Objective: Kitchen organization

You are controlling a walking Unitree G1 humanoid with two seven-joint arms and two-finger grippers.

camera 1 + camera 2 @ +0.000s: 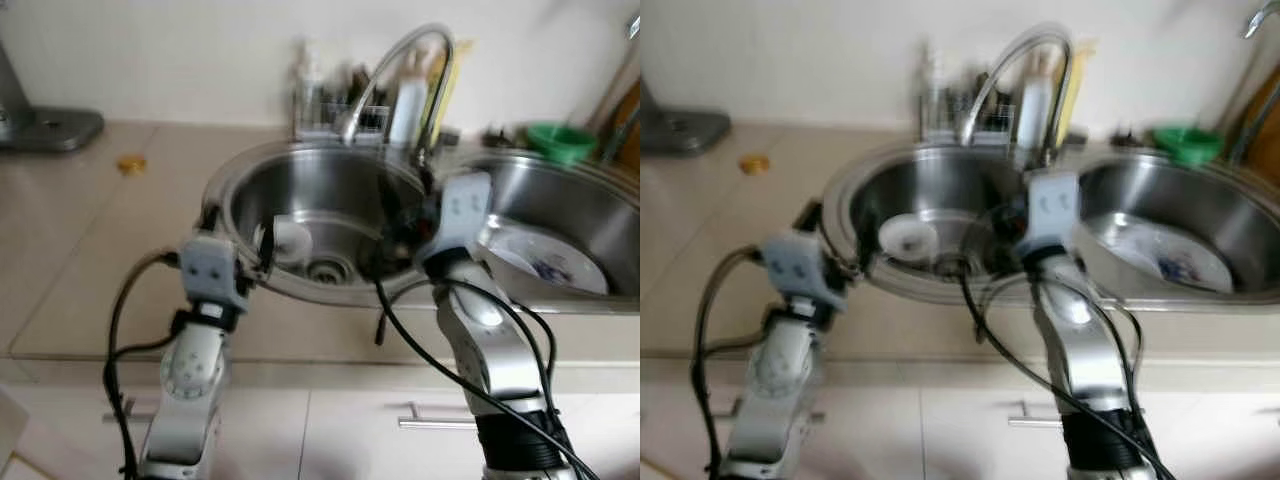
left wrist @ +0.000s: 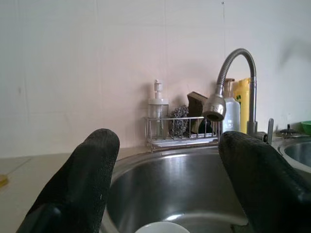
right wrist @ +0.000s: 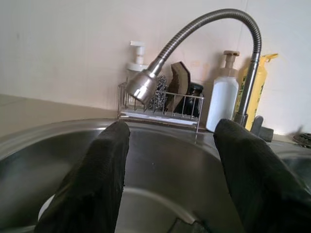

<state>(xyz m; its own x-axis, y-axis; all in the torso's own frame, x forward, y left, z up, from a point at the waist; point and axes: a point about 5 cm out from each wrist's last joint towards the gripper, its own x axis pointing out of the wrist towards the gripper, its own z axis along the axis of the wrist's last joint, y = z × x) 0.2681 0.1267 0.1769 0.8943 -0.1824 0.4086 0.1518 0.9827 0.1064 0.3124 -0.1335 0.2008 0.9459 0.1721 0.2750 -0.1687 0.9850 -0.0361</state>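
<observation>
A beige kitchen counter [image 1: 90, 260] carries a double steel sink [image 1: 330, 180] beneath a white wall. A small white dish [image 1: 290, 240] lies in the left basin at about nine o'clock from the drain [image 1: 325, 270]. The left gripper [image 2: 170, 194] hovers at the basin's near-left rim with its fingers spread wide; the right gripper [image 3: 170, 184], likewise spread, hangs over the near-right rim. To lift the dish cleanly, the left gripper should probably descend straddling its edge, clear of the faucet [image 1: 395, 75] at twelve o'clock.
</observation>
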